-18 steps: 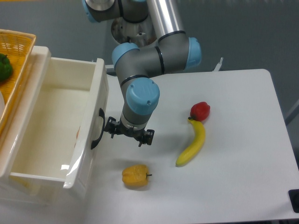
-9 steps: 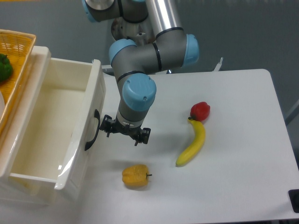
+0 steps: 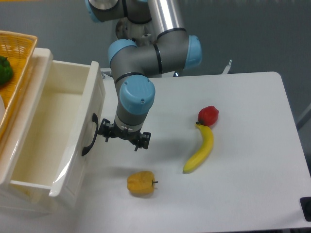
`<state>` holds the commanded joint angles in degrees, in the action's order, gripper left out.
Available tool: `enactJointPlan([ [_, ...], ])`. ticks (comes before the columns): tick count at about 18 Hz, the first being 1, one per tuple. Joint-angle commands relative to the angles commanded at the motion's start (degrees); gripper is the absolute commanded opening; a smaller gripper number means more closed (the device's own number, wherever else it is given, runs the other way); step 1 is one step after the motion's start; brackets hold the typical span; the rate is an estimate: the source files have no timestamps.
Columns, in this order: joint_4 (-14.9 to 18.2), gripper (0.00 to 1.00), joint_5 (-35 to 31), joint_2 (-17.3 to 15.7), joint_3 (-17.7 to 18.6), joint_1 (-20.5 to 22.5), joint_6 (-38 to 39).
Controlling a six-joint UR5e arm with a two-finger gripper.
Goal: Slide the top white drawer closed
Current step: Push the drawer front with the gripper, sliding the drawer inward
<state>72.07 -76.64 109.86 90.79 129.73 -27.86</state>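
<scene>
Here the end effector point(image 3: 123, 139), grip state unclear, sits beside the top white drawer point(image 3: 58, 131); no writing legible.

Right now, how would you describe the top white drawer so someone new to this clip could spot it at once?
Look to the table's left edge, where a cream-white cabinet stands beside a woven yellow basket. The top white drawer is the open, glossy box jutting out toward the arm. Its curved black handle faces the gripper, unlike anything else there.

Bright, even overhead light, sharp focus throughout.
Soft shadows sit under the arm point(image 3: 141, 63) and banana point(image 3: 200, 149); glare streaks the glossy drawer point(image 3: 68, 165) rim.
</scene>
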Motion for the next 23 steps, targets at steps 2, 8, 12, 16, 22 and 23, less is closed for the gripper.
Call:
enactJointPlan([
  [2,0.0,1.00,0.0,-0.1,0.0,-0.2,0.4],
  [8,0.0,1.00,0.0,-0.3,0.0,-1.0,1.1],
  [12,-0.1,1.00,-0.1,-0.4,0.0,-1.9,2.3],
  [16,-0.1,1.00,-0.2,0.0,-0.2,-3.2,2.4],
  [22,-0.1,1.00,-0.1,-0.3,-0.5,-4.4,3.2],
  [23,-0.1,1.00,-0.2,-0.3,-0.4,-4.6,3.3],
])
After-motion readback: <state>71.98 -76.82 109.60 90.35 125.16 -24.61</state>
